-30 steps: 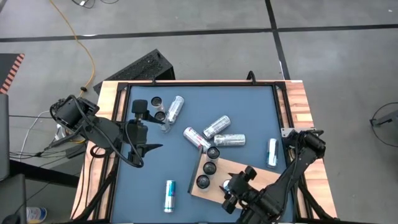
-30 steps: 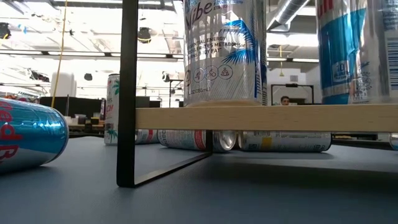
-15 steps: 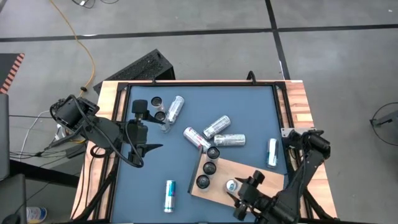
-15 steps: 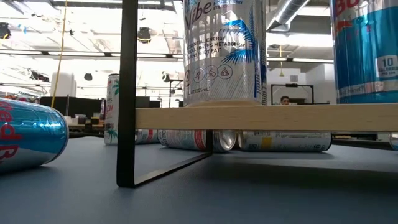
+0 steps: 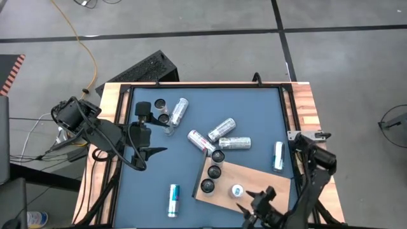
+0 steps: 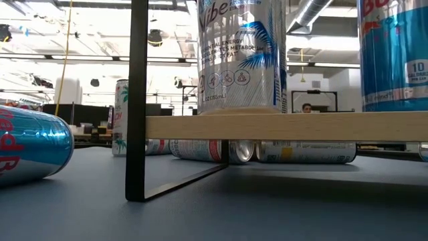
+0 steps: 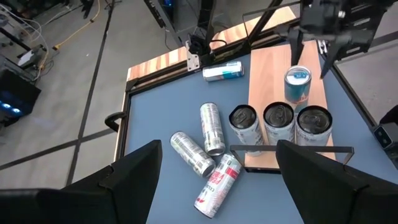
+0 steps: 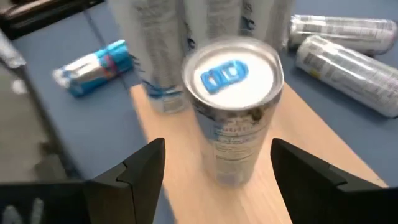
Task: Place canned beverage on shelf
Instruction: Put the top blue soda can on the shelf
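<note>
The right wrist view shows the blue-tabbed can point(image 8: 233, 109) upright on the shelf point(image 8: 311, 168); the right gripper point(image 5: 259, 202) hovers beside it, fingers wide

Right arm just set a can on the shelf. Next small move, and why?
Probably move the right tool back to the blue-tab can on the shelf. The blue-tab can stands upright on the shelf, and the fingers sit open and clear of it in the right wrist view, but that placement isn't done yet. The left tool waits over the table's left.
</note>
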Motion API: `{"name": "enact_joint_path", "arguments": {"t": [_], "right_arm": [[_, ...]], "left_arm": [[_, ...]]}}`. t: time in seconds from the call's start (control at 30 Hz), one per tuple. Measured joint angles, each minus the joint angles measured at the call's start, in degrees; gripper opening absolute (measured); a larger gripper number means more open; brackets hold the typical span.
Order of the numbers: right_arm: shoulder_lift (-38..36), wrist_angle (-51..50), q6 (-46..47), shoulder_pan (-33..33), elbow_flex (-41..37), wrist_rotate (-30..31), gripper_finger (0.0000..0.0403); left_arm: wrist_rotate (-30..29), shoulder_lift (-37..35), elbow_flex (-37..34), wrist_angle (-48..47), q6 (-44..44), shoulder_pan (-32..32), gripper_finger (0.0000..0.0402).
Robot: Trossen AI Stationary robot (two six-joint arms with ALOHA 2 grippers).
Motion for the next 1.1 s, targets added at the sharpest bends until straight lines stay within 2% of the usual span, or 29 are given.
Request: {"name": "enact_joint_path", "arguments": {"t": [0.33,0.97,1.1], "right_arm": [[7.80,-4.76,9.12,-0.76,-0.02,-0.36,0.0276],[7.90,-5.14,5.09,-4.80,0.00,3.29,0.0275],[7.90,-4.44,4.90,-5.67,0.02,3.29,0.0250]], "left_arm": [[0.02,0.00,0.02,0.99,0.00,-0.01,0.0303],[0.04,0.00,0.02,1.05,-0.68,-0.01,0.0303],[0.04,0.00,0.02,1.05,-0.68,-0.01,0.0303]]}}
